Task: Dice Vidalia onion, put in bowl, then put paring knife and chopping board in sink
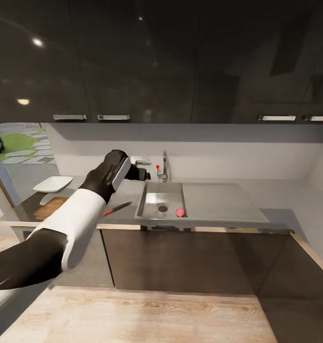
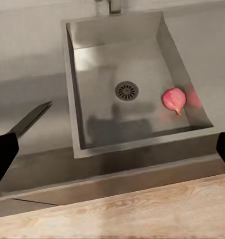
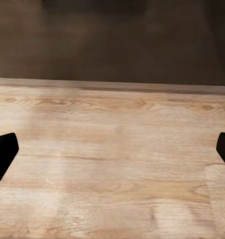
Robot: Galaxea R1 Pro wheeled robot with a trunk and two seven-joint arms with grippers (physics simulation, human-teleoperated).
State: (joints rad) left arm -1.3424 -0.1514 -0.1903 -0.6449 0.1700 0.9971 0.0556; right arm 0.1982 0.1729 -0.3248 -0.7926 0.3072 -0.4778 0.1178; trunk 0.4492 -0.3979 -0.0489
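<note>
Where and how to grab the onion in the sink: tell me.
Grip the Vidalia onion across its round body, coming straight down from above with the left tool open. It lies low in the sink close to a side wall, so a sideways approach looks blocked.

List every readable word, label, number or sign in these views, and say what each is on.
None: no words, labels or numbers are readable in any view.
The only mark is a plain red dot on the tap behind the sink; it carries no text.
</note>
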